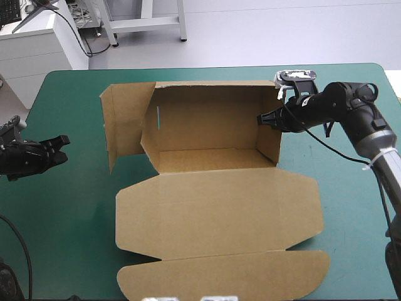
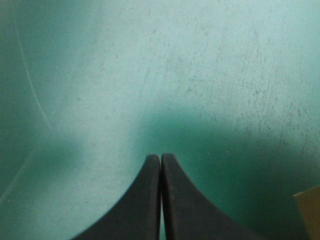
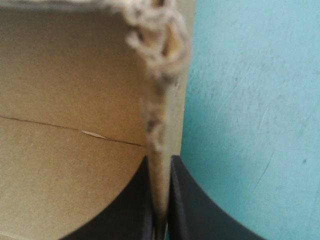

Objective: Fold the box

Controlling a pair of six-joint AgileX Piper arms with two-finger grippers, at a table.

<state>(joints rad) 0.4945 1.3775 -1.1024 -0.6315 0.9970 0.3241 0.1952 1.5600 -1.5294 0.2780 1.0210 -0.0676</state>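
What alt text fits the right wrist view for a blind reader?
The right gripper pinches a raised wall of the brown box, frayed edge between its black fingers. Teal-green cover shows beside the wall.

Pale floor (image 1: 263,31) lies beyond the teal-green table (image 1: 69,207). A white cabinet (image 1: 34,56) stands past its far left corner, white frame legs (image 1: 147,24) near it.

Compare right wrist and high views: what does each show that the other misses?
Right wrist only: the frayed edge of the brown cardboard box pinched in the right gripper. High only: the whole box, its lid flat, and the left gripper shut, apart from it. Both: the right gripper on the box's right wall, teal-green table cover.
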